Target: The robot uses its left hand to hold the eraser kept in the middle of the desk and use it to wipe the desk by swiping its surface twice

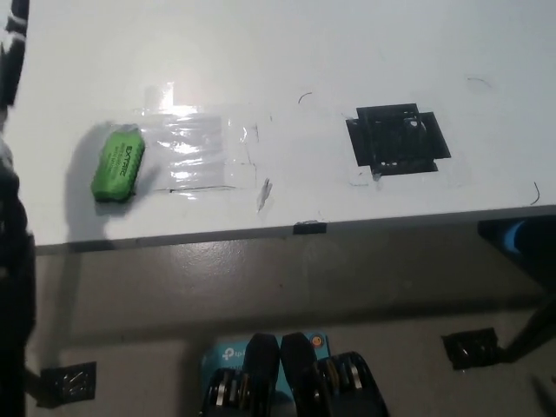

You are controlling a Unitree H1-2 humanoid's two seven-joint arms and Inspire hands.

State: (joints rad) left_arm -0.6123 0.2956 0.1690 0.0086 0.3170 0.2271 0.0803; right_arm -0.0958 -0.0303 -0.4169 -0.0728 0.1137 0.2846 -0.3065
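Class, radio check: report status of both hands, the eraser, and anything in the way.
Left hand at far left edge, state unclear. Right hand not in view. Green eraser flat on desk, untouched. Nothing around it.

A black tape square (398, 139) and clear tape patch (201, 154) lie well apart.
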